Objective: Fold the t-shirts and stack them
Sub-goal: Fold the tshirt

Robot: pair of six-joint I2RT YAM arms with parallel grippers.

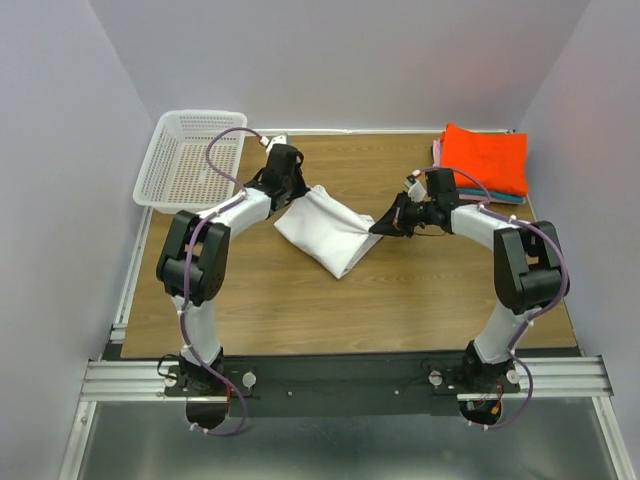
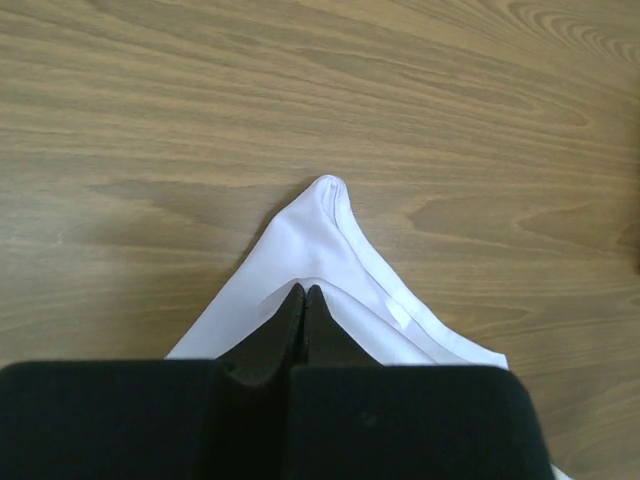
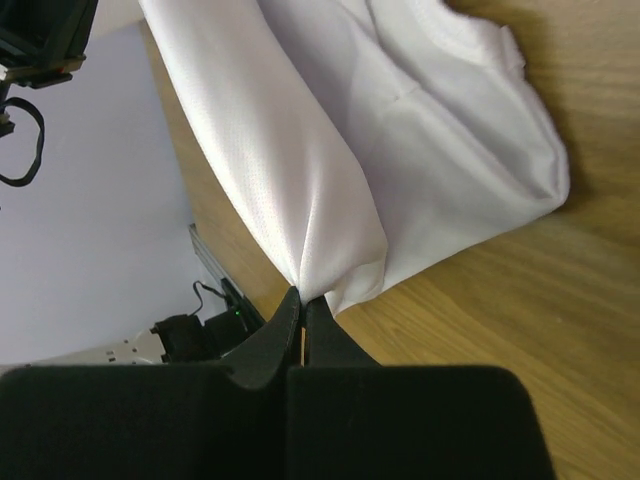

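Observation:
A plain white t-shirt (image 1: 330,232) hangs stretched between both grippers over the middle of the table, its lower fold resting on the wood. My left gripper (image 1: 291,192) is shut on the shirt's far-left edge; in the left wrist view the closed tips (image 2: 305,291) pinch a raised fold of the white t-shirt (image 2: 320,235). At the shirt's right corner, my right gripper (image 1: 380,227) is shut on bunched cloth. The right wrist view shows the right gripper (image 3: 303,296) closed on the white t-shirt (image 3: 330,160). Folded t-shirts are stacked at the back right, orange-red (image 1: 487,157) on top of teal (image 1: 495,197) and pink (image 1: 437,152).
A white mesh basket (image 1: 188,163) stands at the back left corner, partly over the table's edge. The wooden table (image 1: 400,300) runs bare toward the arm bases. Grey walls close in on both sides and behind.

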